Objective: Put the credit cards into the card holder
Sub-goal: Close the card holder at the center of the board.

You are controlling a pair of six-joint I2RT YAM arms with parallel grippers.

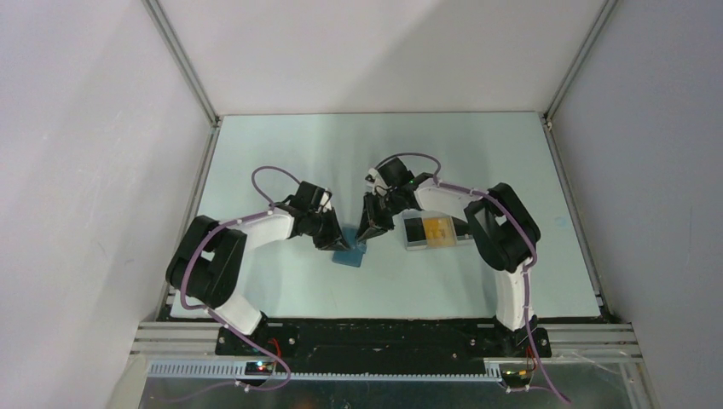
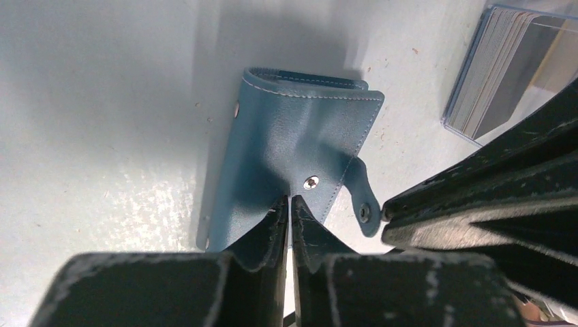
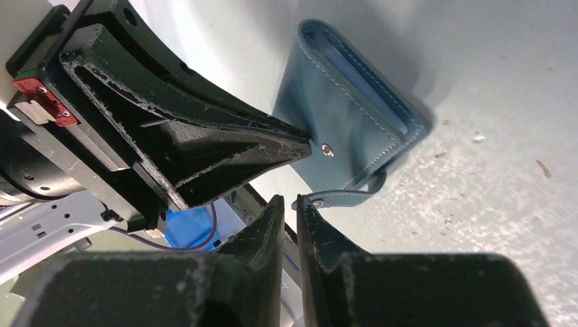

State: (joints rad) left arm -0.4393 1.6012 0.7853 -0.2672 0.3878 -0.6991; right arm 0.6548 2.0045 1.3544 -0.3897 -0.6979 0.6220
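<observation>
Black fingers (image 2: 315,240) of the left gripper (image 2: 289,203) are closed on top of the blue card holder (image 2: 293,136), which lies long-ways away from them, while the right gripper (image 3: 292,203), also nearly closed, touches its strap (image 3: 344,197) from the side, nearer the credit cards (image 1: 436,228).

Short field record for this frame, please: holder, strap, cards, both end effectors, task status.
card holder: blue, folded, on the table between both arms
strap: unsnapped, sticking out
left end effector: closed, tips on the card holder's cover
right end effector: shut, tips at the strap's end; hold unclear
credit cards: stacked in the clear tray, right of the holder
status: no card held
</observation>
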